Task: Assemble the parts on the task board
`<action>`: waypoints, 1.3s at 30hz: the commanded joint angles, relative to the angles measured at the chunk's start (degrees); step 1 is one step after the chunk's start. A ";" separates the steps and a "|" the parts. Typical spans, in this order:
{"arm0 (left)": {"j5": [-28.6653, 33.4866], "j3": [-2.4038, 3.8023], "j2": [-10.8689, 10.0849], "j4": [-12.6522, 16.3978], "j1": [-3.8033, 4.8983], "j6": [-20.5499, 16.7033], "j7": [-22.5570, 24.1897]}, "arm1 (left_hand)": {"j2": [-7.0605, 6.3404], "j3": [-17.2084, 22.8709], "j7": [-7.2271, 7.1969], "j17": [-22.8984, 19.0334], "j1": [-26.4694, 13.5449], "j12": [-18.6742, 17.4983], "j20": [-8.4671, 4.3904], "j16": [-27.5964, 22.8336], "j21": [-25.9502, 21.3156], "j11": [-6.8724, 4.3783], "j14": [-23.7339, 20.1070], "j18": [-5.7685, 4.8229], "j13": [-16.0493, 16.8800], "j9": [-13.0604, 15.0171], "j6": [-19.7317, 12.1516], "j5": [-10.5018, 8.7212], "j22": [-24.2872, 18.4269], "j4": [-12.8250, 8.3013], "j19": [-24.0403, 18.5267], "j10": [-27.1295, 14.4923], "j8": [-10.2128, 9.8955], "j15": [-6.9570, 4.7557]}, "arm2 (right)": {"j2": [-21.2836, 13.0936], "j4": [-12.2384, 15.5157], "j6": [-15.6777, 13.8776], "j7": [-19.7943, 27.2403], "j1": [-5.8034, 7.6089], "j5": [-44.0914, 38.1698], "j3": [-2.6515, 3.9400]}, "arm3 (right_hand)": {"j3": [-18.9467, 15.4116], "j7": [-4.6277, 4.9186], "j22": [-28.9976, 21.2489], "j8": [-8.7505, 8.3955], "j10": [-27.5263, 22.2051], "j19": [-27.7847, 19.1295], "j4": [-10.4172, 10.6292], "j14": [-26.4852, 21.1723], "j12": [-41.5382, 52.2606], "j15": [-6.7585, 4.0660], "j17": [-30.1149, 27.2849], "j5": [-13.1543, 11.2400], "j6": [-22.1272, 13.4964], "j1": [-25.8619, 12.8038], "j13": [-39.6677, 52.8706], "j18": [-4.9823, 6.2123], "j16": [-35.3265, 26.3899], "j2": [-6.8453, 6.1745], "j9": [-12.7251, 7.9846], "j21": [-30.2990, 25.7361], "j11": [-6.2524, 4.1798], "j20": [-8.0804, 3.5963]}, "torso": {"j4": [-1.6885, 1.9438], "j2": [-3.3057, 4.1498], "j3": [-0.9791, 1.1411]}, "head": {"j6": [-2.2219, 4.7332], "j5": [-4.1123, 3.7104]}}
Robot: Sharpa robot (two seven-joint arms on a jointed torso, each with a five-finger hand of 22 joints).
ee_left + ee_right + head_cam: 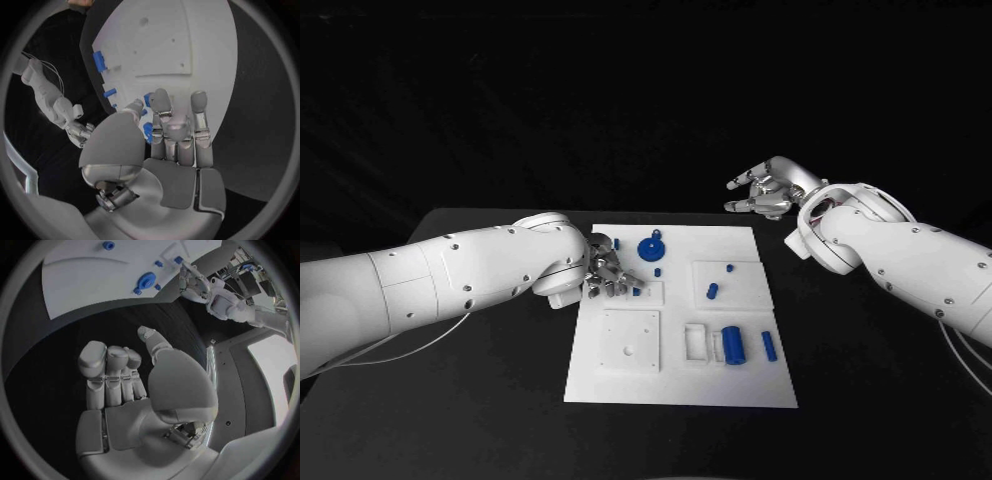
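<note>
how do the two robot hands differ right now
The left robot hand is above the board, fingers over the blue parts. The right robot hand hangs beyond the board's far right corner, over black table, holding nothing, fingers curled. Both are silver on white arms.

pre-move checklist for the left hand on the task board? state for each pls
1. Left hand over the task board: ok, it sits at the board's left edge, fingers over the parts there.
2. Left hand holding a part: cannot tell; in the left wrist view small blue parts show by its fingertips, but no clear pinch.
3. Right hand clear of the board: ok, it is off the board's far right corner, fingers curled, holding nothing.
4. Round blue part free: ok, nothing touches it.
5. Blue cylinder and slim blue part: ok, lying untouched near the front.
</note>
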 commanded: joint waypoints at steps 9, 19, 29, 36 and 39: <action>4.69 0.41 -0.39 -0.06 0.02 -2.30 0.59 | -1.29 -7.20 0.31 -0.73 -2.47 -0.31 -0.51 -0.74 -0.59 0.39 -0.42 -1.42 -0.58 -2.18 -0.47 -0.68 0.95 0.70 0.29 2.72 -0.10 -0.21 | 0.60 -0.57 0.03 -0.45 -0.17 -0.48 0.01 | 0.63 0.02 6.07 -0.08 -0.28 2.39 0.19 -0.42 -0.32 -0.13 -0.19 1.15 0.23 -0.74 -0.12 0.78 -0.33 -0.19 0.06 -0.44 0.05 0.04 | -0.01 -0.09 0.08 | 0.54 0.03; 9.54 2.13 -0.61 -3.15 0.93 -1.52 2.20 | 5.07 -7.73 2.69 -8.79 0.70 -9.77 0.41 -7.31 -5.45 1.50 -3.54 -1.49 -2.14 -16.13 -7.41 3.66 -0.52 -4.55 -0.77 2.50 0.19 1.06 | 0.80 -1.27 -0.28 -0.33 -0.28 -0.48 0.01 | 0.79 -0.02 6.05 -0.08 -0.33 2.37 0.32 -0.48 -0.36 -0.14 -0.31 1.21 0.40 -0.97 -0.14 0.79 -0.46 -0.29 0.07 -0.57 0.04 0.03 | 0.01 -0.06 0.03 | 1.68 0.05; 7.69 3.68 1.32 -11.43 2.52 -4.61 5.47 | 0.02 -9.66 5.02 -12.16 -0.90 -15.64 1.49 -11.05 -9.94 2.63 -3.59 -0.77 -2.36 -31.46 -12.93 -0.68 -1.97 0.15 0.75 2.11 0.06 2.15 | 0.80 -1.45 -0.95 -0.63 -0.30 -0.43 0.01 | 0.92 -0.01 6.00 -0.09 -0.35 2.31 0.35 -0.54 -0.38 -0.12 -0.39 1.02 0.39 -0.97 -0.15 0.80 -0.56 -0.23 0.06 -0.76 0.04 0.04 | -0.03 0.17 -0.06 | 2.24 -0.11; 5.38 3.88 3.20 -15.41 2.94 -3.54 6.68 | 0.36 -11.53 4.95 -11.93 -0.16 -15.30 1.48 -10.58 -10.59 2.54 -3.39 -0.77 -1.77 -33.35 -12.65 0.40 -1.19 0.30 1.26 2.19 0.92 2.08 | 0.74 -1.31 -1.42 -0.77 -0.30 -0.42 0.01 | 1.01 0.00 6.00 -0.08 -0.36 2.32 0.31 -0.51 -0.40 -0.13 -0.39 1.01 0.34 -0.93 -0.17 0.81 -0.54 -0.24 0.06 -0.79 0.05 0.04 | -0.04 0.48 -0.30 | 2.61 0.28; 4.64 3.91 3.91 -16.75 3.01 -2.78 6.64 | 1.12 -11.51 4.42 -11.62 0.28 -14.69 1.33 -9.89 -10.83 2.32 -3.49 -0.91 -1.28 -31.62 -11.76 3.50 -0.35 0.05 1.37 2.21 2.37 1.90 | 0.73 -1.22 -1.55 -0.79 -0.30 -0.42 0.01 | 1.01 0.00 6.00 -0.08 -0.36 2.32 0.31 -0.51 -0.40 -0.13 -0.39 1.01 0.34 -0.93 -0.17 0.81 -0.54 -0.24 0.06 -0.79 0.05 0.04 | -0.13 0.65 -0.34 | 2.57 0.32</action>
